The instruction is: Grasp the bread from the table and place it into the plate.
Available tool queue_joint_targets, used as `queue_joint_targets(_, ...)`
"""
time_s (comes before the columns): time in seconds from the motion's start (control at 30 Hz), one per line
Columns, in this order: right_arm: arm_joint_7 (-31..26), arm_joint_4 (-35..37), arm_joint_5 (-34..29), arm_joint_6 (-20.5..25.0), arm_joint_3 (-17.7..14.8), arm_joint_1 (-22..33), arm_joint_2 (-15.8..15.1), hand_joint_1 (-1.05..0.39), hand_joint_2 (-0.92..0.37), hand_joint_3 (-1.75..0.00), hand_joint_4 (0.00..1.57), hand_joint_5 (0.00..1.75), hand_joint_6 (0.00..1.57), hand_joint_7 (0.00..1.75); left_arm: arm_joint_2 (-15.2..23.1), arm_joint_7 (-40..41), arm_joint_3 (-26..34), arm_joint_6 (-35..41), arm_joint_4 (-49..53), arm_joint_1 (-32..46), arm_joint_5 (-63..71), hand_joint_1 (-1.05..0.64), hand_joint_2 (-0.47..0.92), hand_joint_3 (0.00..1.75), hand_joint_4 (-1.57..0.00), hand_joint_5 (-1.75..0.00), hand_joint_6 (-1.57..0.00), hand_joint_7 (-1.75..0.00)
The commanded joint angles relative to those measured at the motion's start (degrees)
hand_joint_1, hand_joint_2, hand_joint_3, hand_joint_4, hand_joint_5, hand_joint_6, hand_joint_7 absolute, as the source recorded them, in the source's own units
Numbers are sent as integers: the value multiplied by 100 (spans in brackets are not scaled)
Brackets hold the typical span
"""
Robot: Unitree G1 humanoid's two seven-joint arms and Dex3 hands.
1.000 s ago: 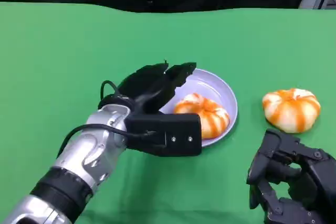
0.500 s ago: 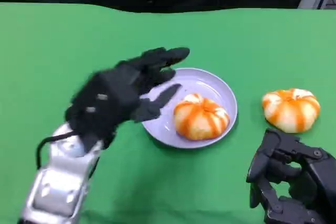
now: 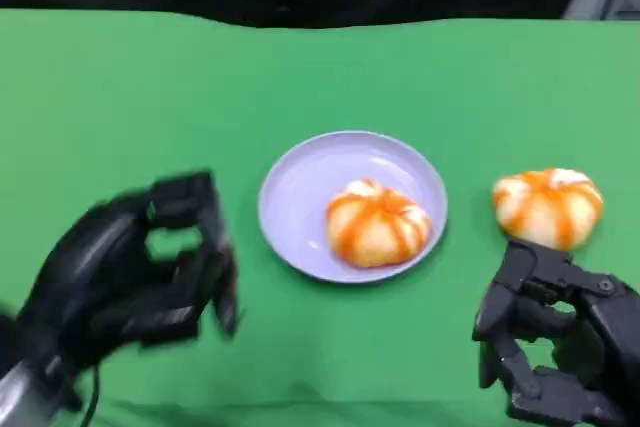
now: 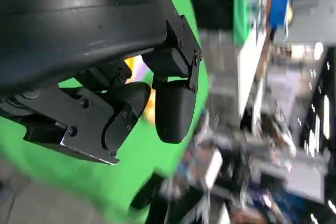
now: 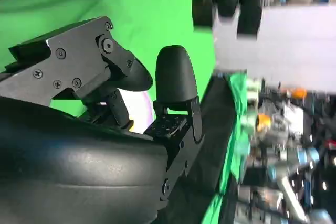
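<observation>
- Bread [image 3: 547, 207]: on the green worktop [image 3: 320, 67], right of the plate [image 3: 300, 197], just beyond your right hand [image 3: 555, 347]. Looks soft and light; take it across its round sides and squeeze gently.
- Second bun [image 3: 378, 223]: lies in the plate.
- Right hand: fingers curled, empty, close to the bread without touching it.
- Left hand [image 3: 125, 282]: blurred, fingers curled on nothing, well apart from the bread.
</observation>
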Motion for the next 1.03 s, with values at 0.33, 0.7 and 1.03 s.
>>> queue_joint_targets(0.33,98,250,59,-239,-182,-35,-77,0,-64,-111,79,175,67,154,164,-504,383,-1095,536,1139,-226,6,68,129,-96,-175,-78,-175)
queue_joint_targets(0.7,123,193,213,-161,-175,-12,-63,-2,-65,-111,80,175,67,156,186,-333,291,-1214,717,997,-79,10,66,137,-98,-175,-77,-175)
queue_joint_targets(1.03,124,206,171,-151,-214,-32,-113,-1,-65,-110,79,175,67,156,205,-295,216,-1445,807,957,111,10,67,136,-98,-175,-77,-175)
